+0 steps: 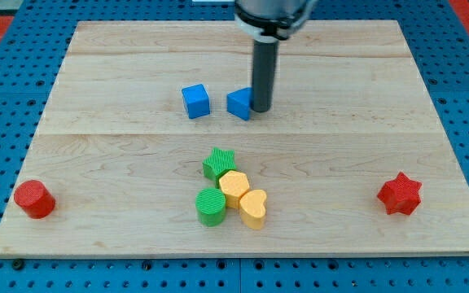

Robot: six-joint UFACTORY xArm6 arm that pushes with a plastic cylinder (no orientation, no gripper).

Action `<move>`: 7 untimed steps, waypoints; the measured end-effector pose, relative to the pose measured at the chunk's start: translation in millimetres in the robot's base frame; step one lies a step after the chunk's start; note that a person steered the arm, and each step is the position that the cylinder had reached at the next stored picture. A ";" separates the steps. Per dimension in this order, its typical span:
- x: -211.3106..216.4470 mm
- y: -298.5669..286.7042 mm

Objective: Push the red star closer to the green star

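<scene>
While the red star waits far off at the view's lower right, I begin at the view's left, where a red cylinder (33, 199) sits near the lower left corner of the wooden board (120, 57), well apart from everything else. Moving right, a blue cube (195, 101) stands in the upper middle, and just beside it is a second blue block (239, 104). My tip (262, 108) rests against that second block's right side. I carry no pincer at all, only this plain rod, so there is nothing to open or close and nothing held.

Below these, near the board's centre, a cluster touches together: the green star (218, 163) on top, a yellow hexagon (234, 187) under it, a green cylinder (211, 206) and a yellow heart (253, 208) lowest.

Farther right, the red star (400, 194) lies alone, well apart from the cluster. From my tip it lies down and to the right. I judge I must travel past it to its far right side, then push leftward toward the green star.
</scene>
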State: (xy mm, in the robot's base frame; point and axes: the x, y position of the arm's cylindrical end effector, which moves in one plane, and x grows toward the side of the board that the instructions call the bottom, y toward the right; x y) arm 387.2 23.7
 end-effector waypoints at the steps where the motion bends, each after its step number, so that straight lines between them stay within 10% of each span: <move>1: -4.3 15.7; 2: 2.9 119.7; 4: 146.5 272.6; 7: 164.4 166.5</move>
State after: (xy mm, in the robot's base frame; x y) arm 551.6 190.3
